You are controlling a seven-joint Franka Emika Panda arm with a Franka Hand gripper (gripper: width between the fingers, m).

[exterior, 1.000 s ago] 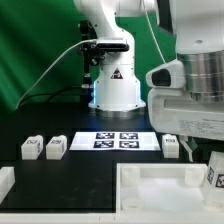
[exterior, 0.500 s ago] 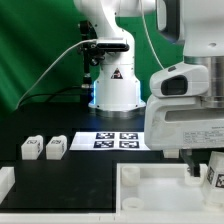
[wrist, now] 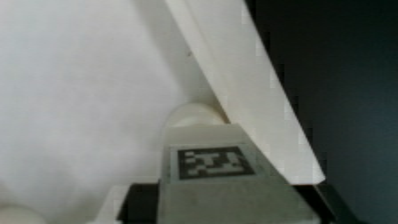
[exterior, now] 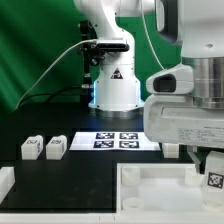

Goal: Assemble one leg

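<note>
My gripper [exterior: 207, 168] is at the exterior view's right, low over the near right corner of the large white tray-like part [exterior: 150, 190]. It is shut on a leg [exterior: 213, 180], a small white block with a black-and-white tag. In the wrist view the leg [wrist: 214, 150] sits between the dark fingers [wrist: 146, 200], its tip against the tray's raised rim [wrist: 240, 80] at an inner corner. The gripper [wrist: 217, 205] holds it upright. Two more legs [exterior: 31, 148] [exterior: 55, 146] stand side by side at the left.
The marker board [exterior: 115, 140] lies flat in the middle behind the tray. Another white leg [exterior: 170, 150] peeks out under the arm next to it. A white part [exterior: 5, 181] lies at the left edge. The robot base [exterior: 112, 85] stands behind.
The arm has stayed almost in place at the leg. The leg has stayed at the tray's corner. The other parts have not moved.
</note>
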